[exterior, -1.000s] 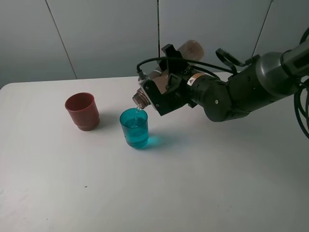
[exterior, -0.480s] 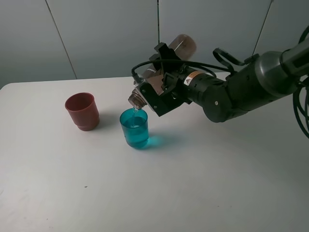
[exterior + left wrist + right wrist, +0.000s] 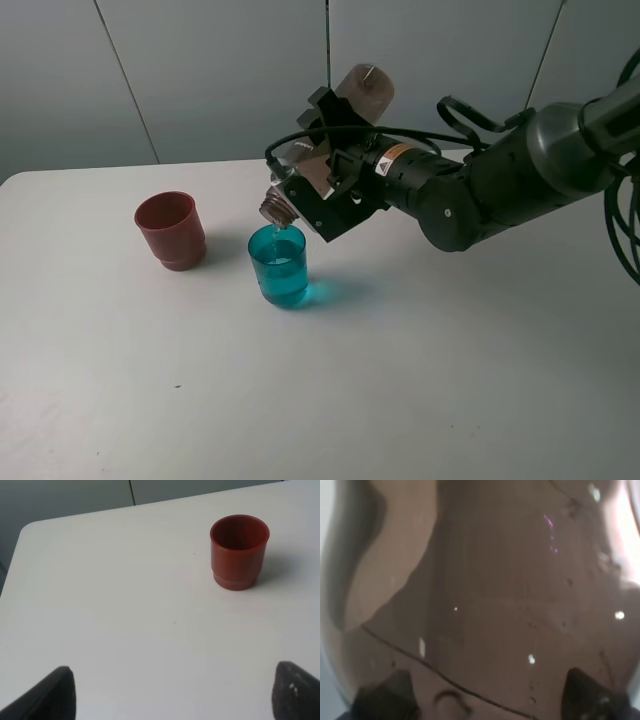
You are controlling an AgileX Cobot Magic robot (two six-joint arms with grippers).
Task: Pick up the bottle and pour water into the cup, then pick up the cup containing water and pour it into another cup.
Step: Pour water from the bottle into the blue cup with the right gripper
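My right gripper [image 3: 335,188] is shut on the bottle [image 3: 362,88], a smoky grey-brown one held tilted with its base up and its open neck [image 3: 277,208] down. The neck hangs just above the rim of the cup [image 3: 280,266], a translucent teal tumbler with water in it, and a thin stream runs between them. In the right wrist view the bottle [image 3: 485,595] fills the picture. Another cup [image 3: 171,230], red-brown and opaque, stands upright to the left of the teal one. In the left wrist view my left gripper [image 3: 175,700] is open and low over the table, well short of the red-brown cup [image 3: 239,550].
The white table [image 3: 400,400] carries only the two cups. Its rounded far left corner [image 3: 30,530] shows in the left wrist view. A grey panelled wall [image 3: 200,70] stands behind. The right arm [image 3: 500,185] and its cables reach in from the right.
The bottle has tipped steeper: its base rose and swung left, and the neck dropped slightly left over the teal cup. Both cups have stayed put.
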